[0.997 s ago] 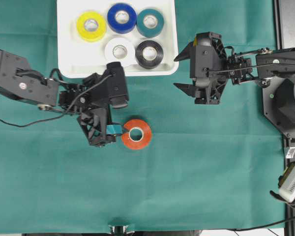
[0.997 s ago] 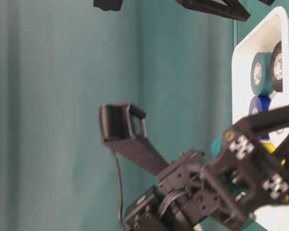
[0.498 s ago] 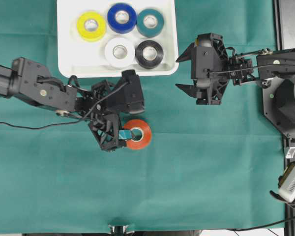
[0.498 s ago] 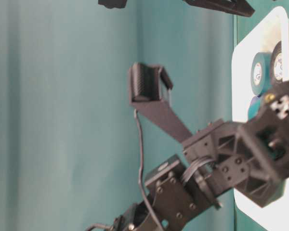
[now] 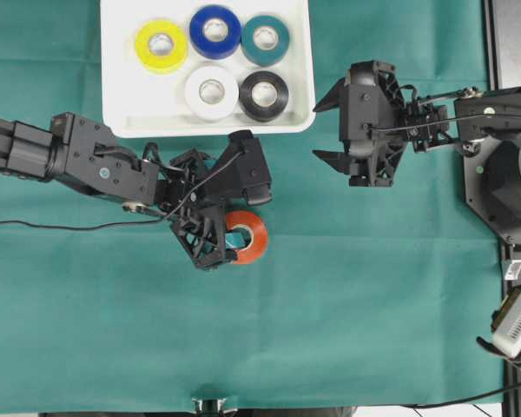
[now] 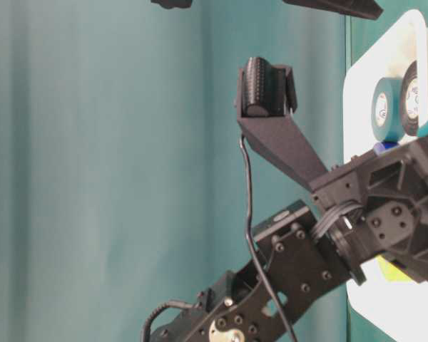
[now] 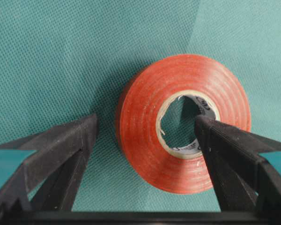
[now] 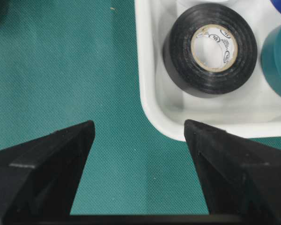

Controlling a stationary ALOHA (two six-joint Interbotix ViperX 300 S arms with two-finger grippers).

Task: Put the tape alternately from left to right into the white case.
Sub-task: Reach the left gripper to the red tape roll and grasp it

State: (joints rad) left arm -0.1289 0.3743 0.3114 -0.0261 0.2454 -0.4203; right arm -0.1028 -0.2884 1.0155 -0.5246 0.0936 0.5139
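Green cloth (image 5: 373, 304) covers the table; its edges partly seen.

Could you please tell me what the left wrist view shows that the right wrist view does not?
Only the left wrist view shows the red roll lying flat on the green cloth, with one finger of the open left gripper in its core and the other outside its wall.

Only the right wrist view shows the white case with the black roll inside, plus the teal roll's edge.

Both show the cloth and open jaws.
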